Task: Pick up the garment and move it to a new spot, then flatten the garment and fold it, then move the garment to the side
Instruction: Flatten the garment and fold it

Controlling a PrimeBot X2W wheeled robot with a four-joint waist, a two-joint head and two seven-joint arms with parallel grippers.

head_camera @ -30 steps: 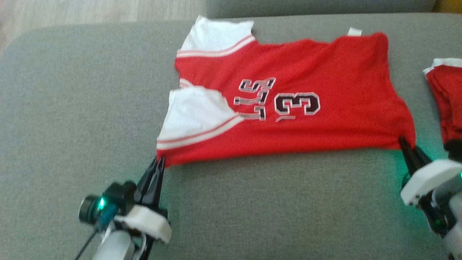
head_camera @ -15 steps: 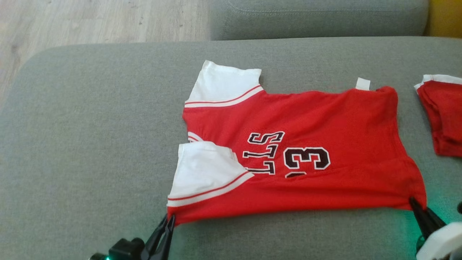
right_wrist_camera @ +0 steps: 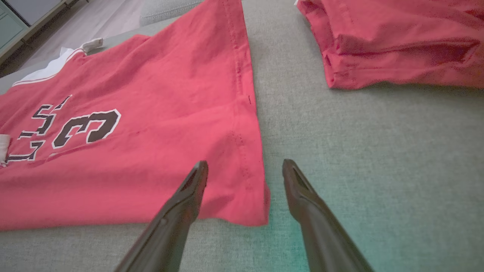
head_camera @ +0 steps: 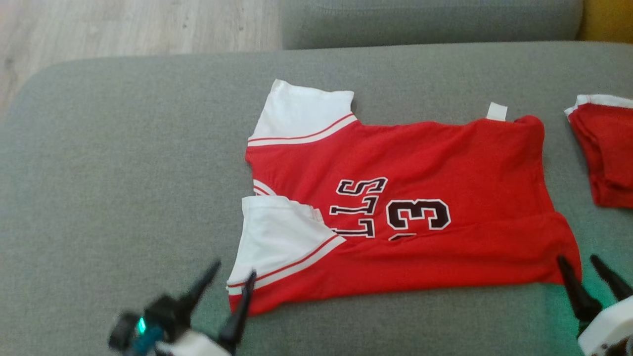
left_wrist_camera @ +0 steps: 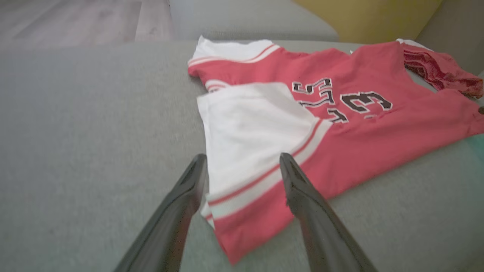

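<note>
Nearest to me, the left pincer (head_camera: 235, 268) stands with its two dark fingers spread wide, gripping nothing. They straddle the near corner of the garment (head_camera: 445, 163), where the white sleeve (head_camera: 277, 237) with its red stripe meets the red body. I cannot tell whether the tips touch the cloth. Over at the other near corner, the right pincer (head_camera: 577, 258) is just as wide and empty. From its own wrist view, one finger lies over the stitched bottom hem and the other over bare grey fabric just beside it, where a greenish glow falls.

The garment, a red jersey with black-and-white lettering and a "3", lies spread fairly flat in the middle of the grey sofa cushion (head_camera: 123, 173). Its sleeves point to the robot's left and its hem to the right. The further white sleeve (head_camera: 301, 113) sticks out past the far edge of the body, and a small white tag (head_camera: 496, 111) pokes out at the far hem corner.

To the right, apart from it, sits a second red garment (head_camera: 606, 148), folded into a stack. Beyond the cushion are another grey cushion (head_camera: 430, 20), a pale wooden floor (head_camera: 123, 24) and something yellow (head_camera: 608, 20).
</note>
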